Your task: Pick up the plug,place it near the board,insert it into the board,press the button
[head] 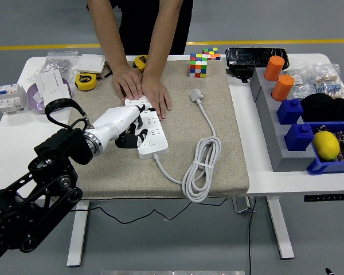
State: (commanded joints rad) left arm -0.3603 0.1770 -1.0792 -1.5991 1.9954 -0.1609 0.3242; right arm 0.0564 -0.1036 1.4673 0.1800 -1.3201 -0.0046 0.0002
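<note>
Left hand: left hand is rising over the power strip, white palm up top, dark fingers curling down beneath it.
Grip: fingers are curled; the black plug is mostly hidden beneath the hand, so cannot tell if they are holding it.
Plug position: under the palm, at the strip's near-left sockets; cannot tell if the prongs are seated.
Person: two hands are pressing flat on the strip's far end, just beyond the robot's fingertips, steadying it.
Right hand: not showing.
Other: white plug with coiled cable is lying well off to the right of the fingers, on the tan mat.
Step (judged): lifting away after pressing the button.
Risk: prongs missing the slots, since the palm is blocking the view; a skewed push jamming the plug or sliding the strip; fingertips crowding the person's hands.
</note>
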